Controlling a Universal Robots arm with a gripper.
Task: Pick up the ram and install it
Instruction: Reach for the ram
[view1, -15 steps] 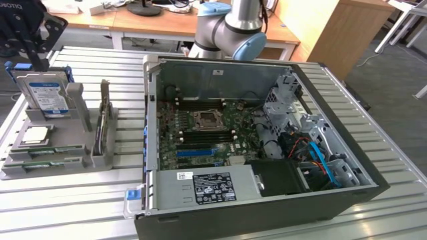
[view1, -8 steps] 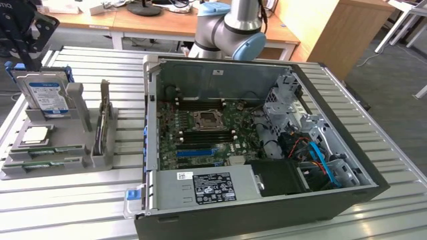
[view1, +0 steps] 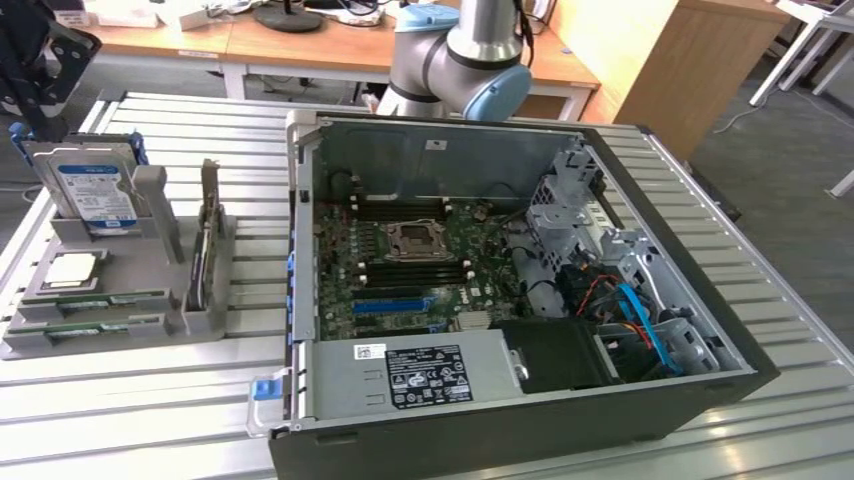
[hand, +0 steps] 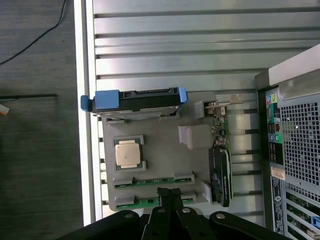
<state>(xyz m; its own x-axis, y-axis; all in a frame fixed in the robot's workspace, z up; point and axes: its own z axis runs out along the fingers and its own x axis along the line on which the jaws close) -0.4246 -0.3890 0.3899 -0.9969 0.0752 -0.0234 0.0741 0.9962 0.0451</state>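
Note:
Two green ram sticks stand on edge in slots of a grey holder (hand: 165, 155), one (hand: 152, 181) beside the other (hand: 142, 202). In the exterior view they show at the holder's front, one ram stick (view1: 96, 300) and its neighbour (view1: 88, 324). My gripper (hand: 169, 192) hangs high above the holder with its black fingers pressed together and nothing between them; their tips line up over the sticks. The open computer case (view1: 694, 300) holds the motherboard with black memory slots (view1: 414, 262).
The holder (view1: 120, 340) also carries a hard drive in a blue caddy (view1: 94, 190), a CPU (view1: 70, 270) and an upright card (view1: 207, 245). The arm's joints (view1: 467, 60) rise behind the case. The slatted metal table (view1: 134, 410) ends near the holder, with floor (hand: 40, 150) beyond.

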